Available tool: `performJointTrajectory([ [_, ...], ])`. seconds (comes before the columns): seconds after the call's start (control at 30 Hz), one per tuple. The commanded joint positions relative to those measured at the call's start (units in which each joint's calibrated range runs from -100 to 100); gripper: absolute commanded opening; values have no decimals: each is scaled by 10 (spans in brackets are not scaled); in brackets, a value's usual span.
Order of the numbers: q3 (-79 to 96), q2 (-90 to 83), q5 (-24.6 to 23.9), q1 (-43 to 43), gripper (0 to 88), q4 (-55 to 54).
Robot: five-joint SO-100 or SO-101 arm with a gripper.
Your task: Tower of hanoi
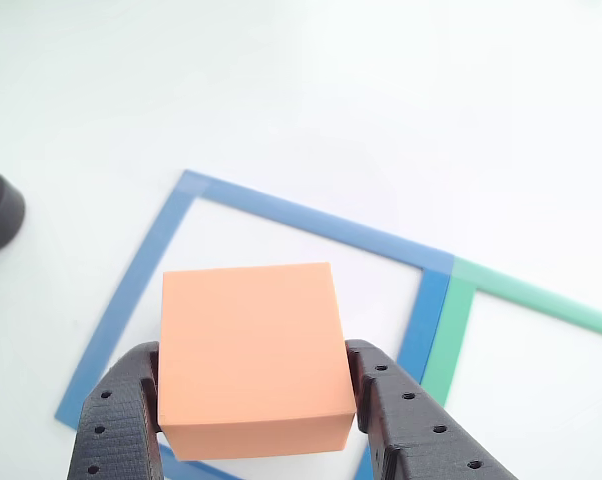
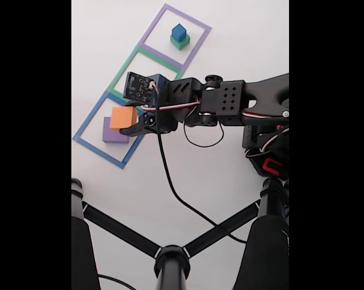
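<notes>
Gripper (image 1: pixel 256 400) was clamped on orange block (image 1: pixel 249 350) above purple block (image 2: pixel 114 132), offset toward 12 o'clock; should have centred first.

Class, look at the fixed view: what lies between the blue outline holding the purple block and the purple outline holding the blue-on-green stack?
In the fixed view, the green tape outline lies between them; what shows of its inside is bare, its lower part hidden by the arm.
</notes>
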Motion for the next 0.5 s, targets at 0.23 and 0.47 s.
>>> performJointTrajectory([
  [0.23, 37, 100, 6, -19, 84, -235],
  [0.47, 37, 158, 6, -12, 84, -295],
])
